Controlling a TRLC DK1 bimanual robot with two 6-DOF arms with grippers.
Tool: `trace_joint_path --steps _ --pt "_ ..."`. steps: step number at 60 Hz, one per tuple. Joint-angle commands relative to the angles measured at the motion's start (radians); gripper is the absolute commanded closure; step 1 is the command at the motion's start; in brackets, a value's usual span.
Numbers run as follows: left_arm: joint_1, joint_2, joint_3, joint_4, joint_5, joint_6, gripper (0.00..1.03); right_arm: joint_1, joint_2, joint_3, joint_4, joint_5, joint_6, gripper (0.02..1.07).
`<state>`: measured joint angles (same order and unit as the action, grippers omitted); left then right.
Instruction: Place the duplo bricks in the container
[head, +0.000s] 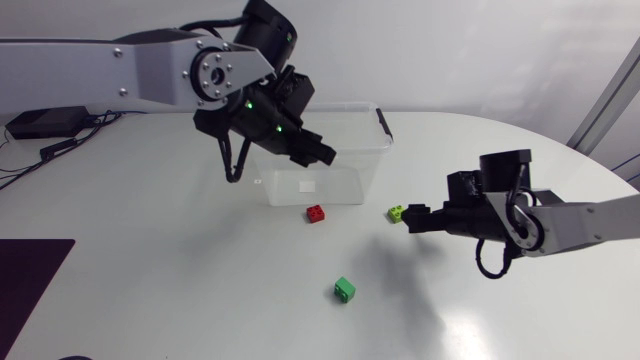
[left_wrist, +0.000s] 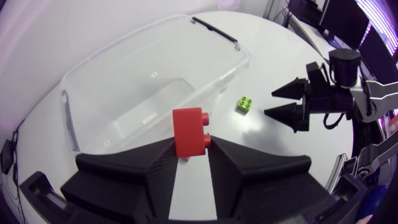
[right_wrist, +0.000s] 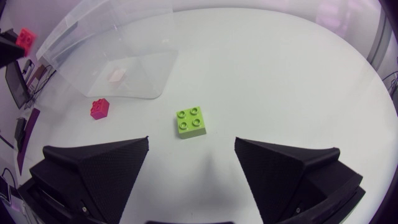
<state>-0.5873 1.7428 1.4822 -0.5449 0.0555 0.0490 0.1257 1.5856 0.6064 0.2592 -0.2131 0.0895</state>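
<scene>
Duplo bricks: four.
- Red, two: held red brick (left_wrist: 189, 130), centre of left wrist frame; loose red brick (head: 316, 213), centre of head frame.
- Lime brick (head: 397, 212): one, right of centre.
- Green brick (head: 345, 289): one, lower centre.

Clear container (head: 340, 185): one.

Grippers, two: left gripper (left_wrist: 189, 148), right gripper (left_wrist: 268, 103).

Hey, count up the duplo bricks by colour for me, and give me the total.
Red: 2, the held red brick in the left gripper and the loose red brick on the table
Lime: 1, the lime brick
Green: 1, the green brick
Total: 4 bricks
</scene>
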Motion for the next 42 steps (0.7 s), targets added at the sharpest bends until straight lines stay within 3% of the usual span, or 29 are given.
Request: trace_joint_path --steps 1,34,38,40,42 --pt "0.014 -0.045 0.033 0.025 0.007 -0.017 0.77 0.022 0.077 0.043 0.006 -0.005 -0.031 0.07" --pt "0.118 0.115 0.093 0.295 -0.056 -0.029 0.75 0.084 0.298 0.201 0.020 0.077 -0.119 0.11" --pt "0.122 0.146 0.101 0.321 -0.083 -0.026 0.70 0.091 0.320 0.214 0.020 0.090 -0.123 0.14" --pt "0.124 0.159 0.104 0.335 -0.112 -0.024 0.63 0.095 0.329 0.220 0.020 0.098 -0.123 0.14" --pt "0.129 0.170 0.112 0.335 -0.129 -0.023 0.50 0.097 0.338 0.225 0.020 0.103 -0.126 0.17"
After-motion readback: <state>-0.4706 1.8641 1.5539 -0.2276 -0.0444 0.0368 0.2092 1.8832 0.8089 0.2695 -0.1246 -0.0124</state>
